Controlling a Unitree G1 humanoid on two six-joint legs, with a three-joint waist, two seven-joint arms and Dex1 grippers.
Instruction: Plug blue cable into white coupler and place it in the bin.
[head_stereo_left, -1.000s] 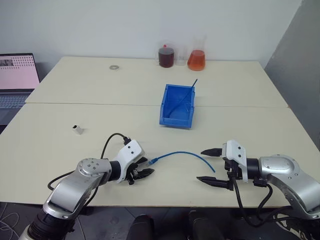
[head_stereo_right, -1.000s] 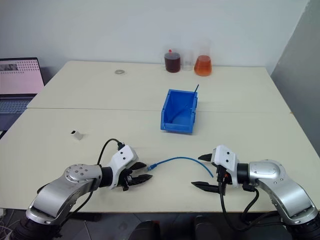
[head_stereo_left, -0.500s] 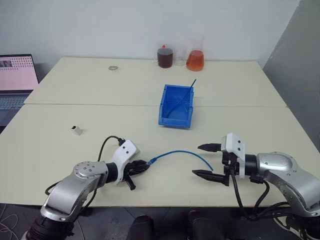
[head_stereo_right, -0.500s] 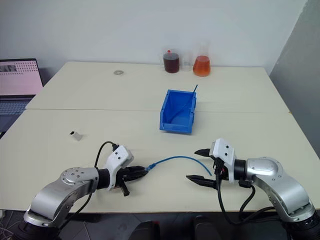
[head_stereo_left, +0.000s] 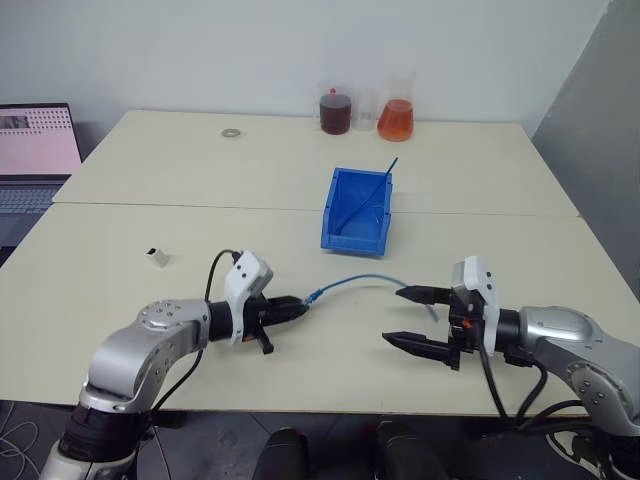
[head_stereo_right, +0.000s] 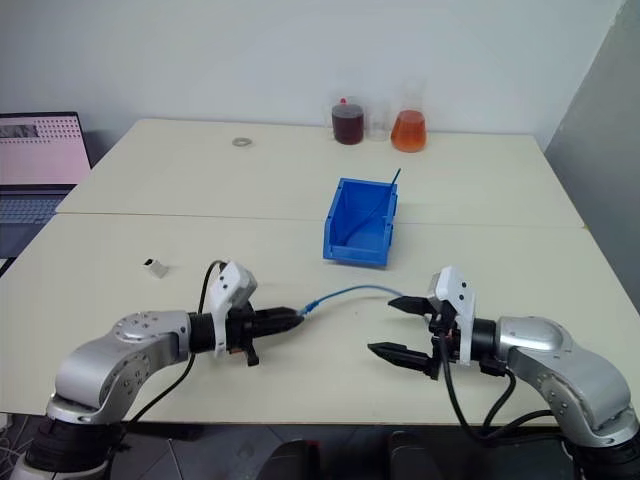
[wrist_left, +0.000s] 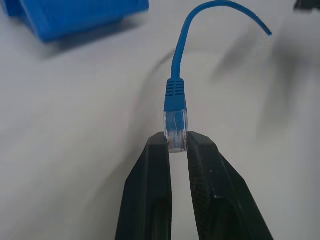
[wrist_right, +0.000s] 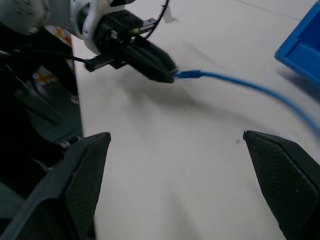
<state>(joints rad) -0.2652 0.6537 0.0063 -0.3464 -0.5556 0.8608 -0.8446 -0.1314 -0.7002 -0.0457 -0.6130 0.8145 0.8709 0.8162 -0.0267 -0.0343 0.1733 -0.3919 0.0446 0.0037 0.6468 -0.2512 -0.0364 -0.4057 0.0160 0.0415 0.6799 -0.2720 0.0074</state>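
Left wrist view shows the left end effector (wrist_left: 176, 145) clamped on the blue cable (wrist_left: 175, 95) by its clear plug, lifted off the table (head_stereo_left: 120, 250) since a second ago; right end effector (head_stereo_left: 415, 317) gapes empty; white coupler (head_stereo_left: 155, 257) lies well left, nearer the left arm; bin (head_stereo_left: 355, 212) beyond.

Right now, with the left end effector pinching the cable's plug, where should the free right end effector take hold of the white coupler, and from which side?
Probably across the white coupler's two side faces, coming from above, since the tiny block sits flat on the table. Which face holds the socket is too small to tell; leave it uncovered for the blue cable's plug.
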